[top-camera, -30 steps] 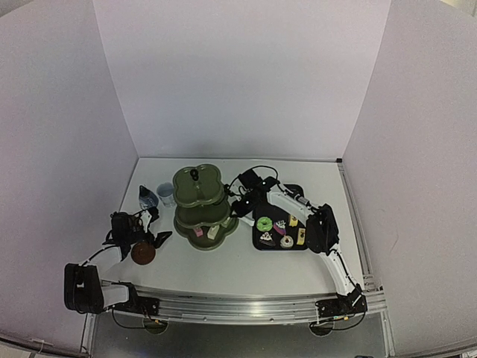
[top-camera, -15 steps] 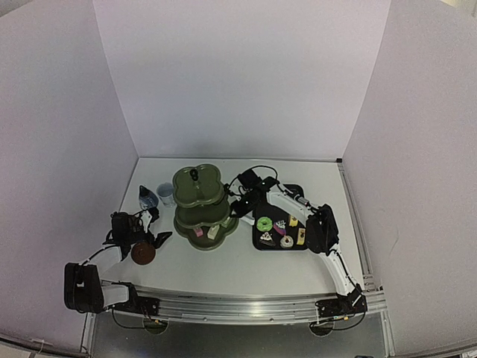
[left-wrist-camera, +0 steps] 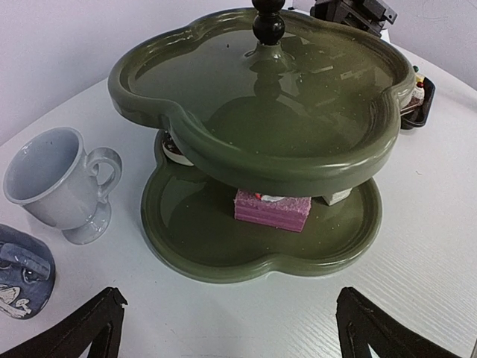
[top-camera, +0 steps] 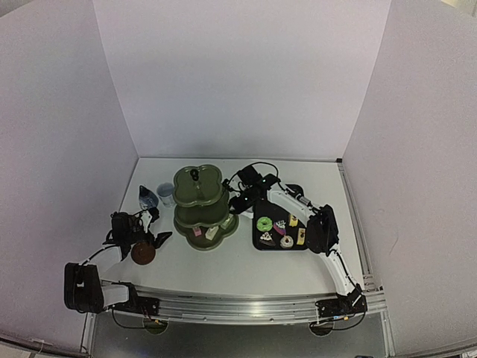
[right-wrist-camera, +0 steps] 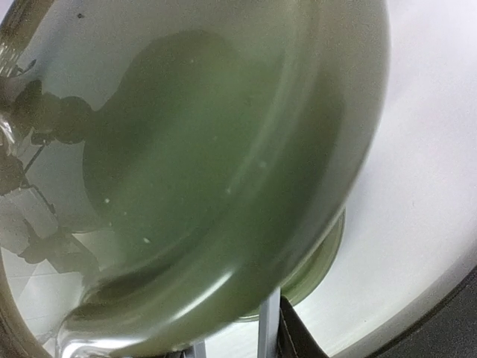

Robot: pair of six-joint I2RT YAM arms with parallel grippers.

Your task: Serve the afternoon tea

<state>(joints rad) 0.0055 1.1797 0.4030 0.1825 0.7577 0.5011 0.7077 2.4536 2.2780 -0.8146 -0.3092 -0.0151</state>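
Observation:
The dark green three-tier stand [top-camera: 200,200] stands mid-table; in the left wrist view [left-wrist-camera: 261,112] its top tier is bare, and a pink pastry [left-wrist-camera: 272,210] and a white one [left-wrist-camera: 337,197] lie on the bottom tier. The white cup [top-camera: 166,194] and blue jug [top-camera: 147,198] stand left of it. My left gripper [top-camera: 153,230] is open and empty, in front of the stand [left-wrist-camera: 231,339]. My right gripper [top-camera: 240,203] is at the stand's right side, shut on metal tongs [right-wrist-camera: 268,324] that reach under the top tier's rim [right-wrist-camera: 246,261]; their tips are hidden.
A black tray [top-camera: 258,237] right of the stand holds several pastries, among them a green ring [top-camera: 264,223] and a white ring [top-camera: 287,241]. A brown round object [top-camera: 143,253] lies by my left arm. White walls enclose the table on three sides.
My right gripper has shifted slightly back along the stand's right side. The stand has turned slightly, its pastries with it; the left arm and everything else have stayed still.

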